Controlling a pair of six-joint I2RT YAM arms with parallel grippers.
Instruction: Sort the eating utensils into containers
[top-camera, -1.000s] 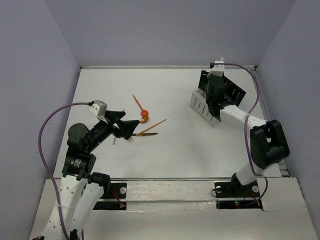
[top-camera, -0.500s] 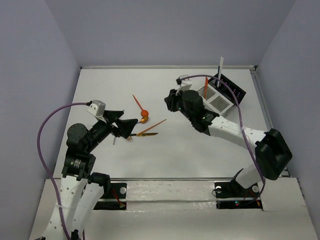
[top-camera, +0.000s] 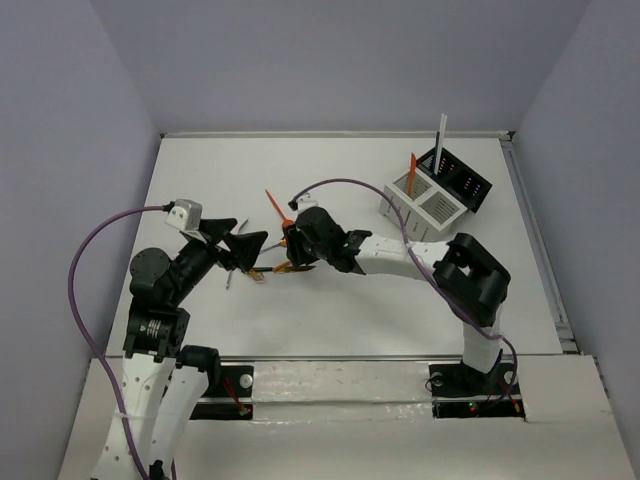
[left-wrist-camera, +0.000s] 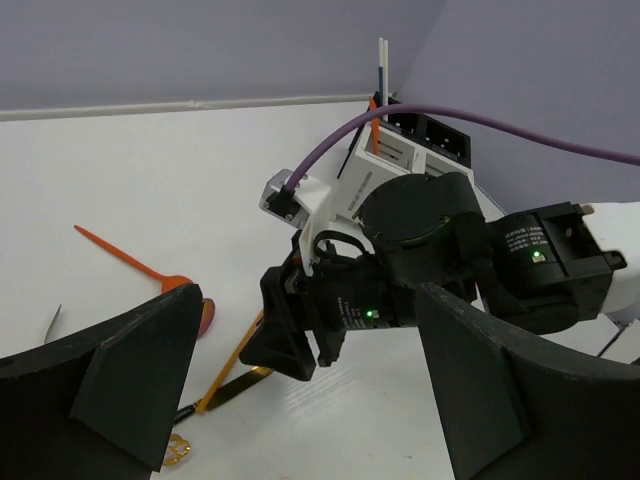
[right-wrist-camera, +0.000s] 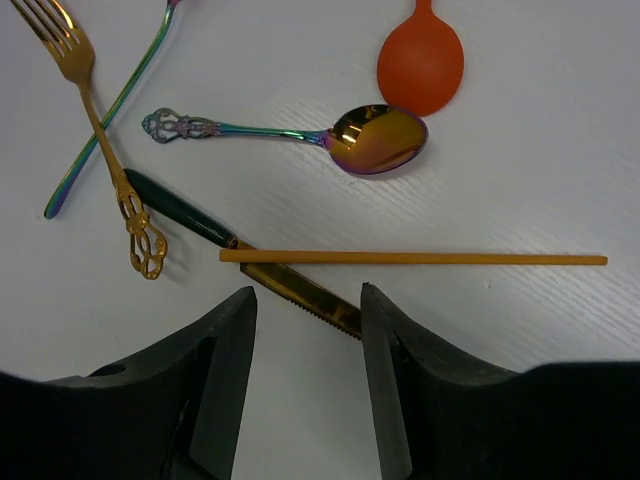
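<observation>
Several utensils lie in a heap left of centre. The right wrist view shows an orange spoon bowl (right-wrist-camera: 420, 62), an iridescent gold spoon (right-wrist-camera: 375, 138), a gold fork (right-wrist-camera: 72, 62), a gold-brown chopstick (right-wrist-camera: 410, 258) and a gold-bladed knife (right-wrist-camera: 300, 288) with a dark handle. My right gripper (right-wrist-camera: 305, 296) (top-camera: 293, 256) is open and low over the knife blade, holding nothing. My left gripper (top-camera: 250, 240) (left-wrist-camera: 305, 300) is open and empty just left of the heap, facing the right gripper. The white caddy (top-camera: 415, 207) joined to the black box (top-camera: 458, 178) holds an orange piece (top-camera: 412, 166), and the black box a white stick (top-camera: 440, 130).
The orange spoon's handle (top-camera: 274, 203) sticks out toward the back, above the right gripper. An iridescent thin handle (right-wrist-camera: 110, 105) crosses the fork. The right arm (top-camera: 400, 252) stretches across the table's middle. The containers stand at the back right, near the wall.
My right arm has swung from over the containers leftward to the utensil heap and come down over the knife. The left gripper has shifted slightly and stays open.
</observation>
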